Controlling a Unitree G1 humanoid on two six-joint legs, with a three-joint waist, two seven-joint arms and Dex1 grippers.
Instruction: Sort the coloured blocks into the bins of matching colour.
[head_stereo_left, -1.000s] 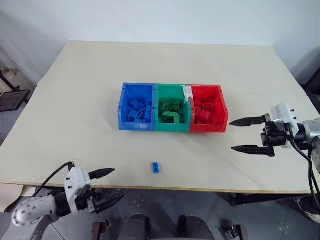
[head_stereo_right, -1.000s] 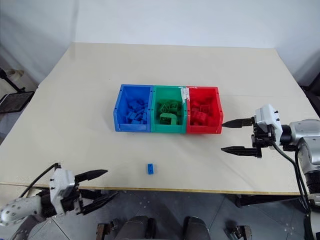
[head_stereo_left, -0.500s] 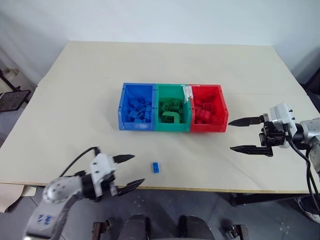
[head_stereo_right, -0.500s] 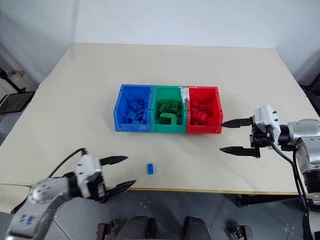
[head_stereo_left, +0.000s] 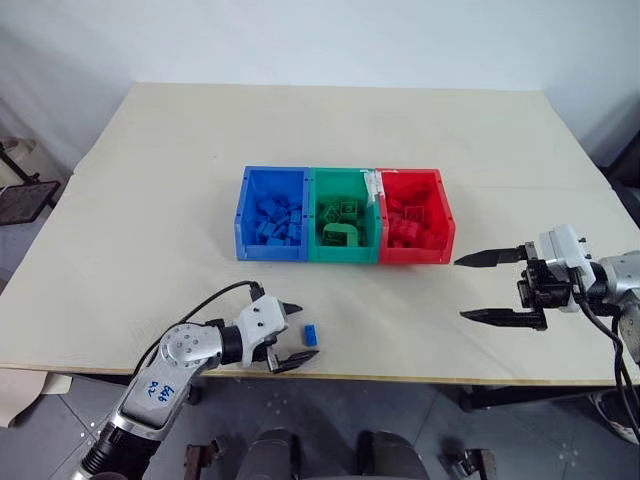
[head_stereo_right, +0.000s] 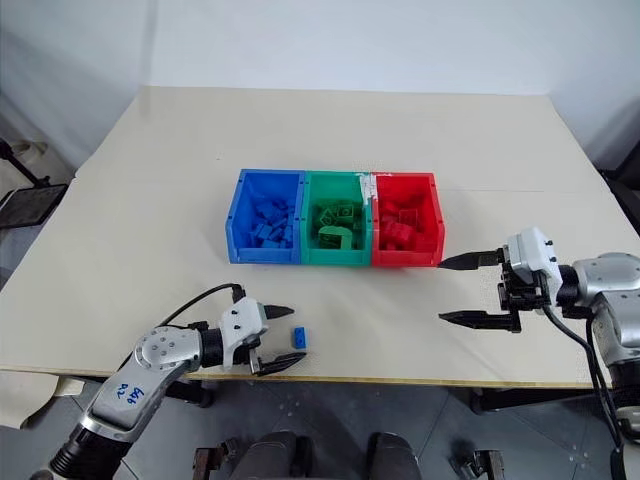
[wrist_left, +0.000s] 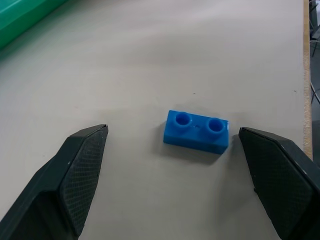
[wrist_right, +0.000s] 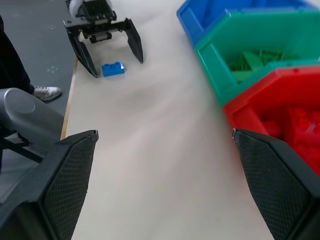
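Bricks in bins (head_stereo_left: 343, 256) indistinct; blue brick (wrist_left: 196, 131) between spread left tool (head_stereo_left: 291, 335); right tool (head_stereo_left: 487, 287) spread, empty.

Pale beige table (head_stereo_left: 150, 200) (broad, plain), white wall (head_stereo_left: 300, 40) behind, grey tiled floor (head_stereo_left: 330, 420) below

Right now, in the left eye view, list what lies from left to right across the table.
Left end effector → blue bin → blue brick → green bin → red bin → right end effector.
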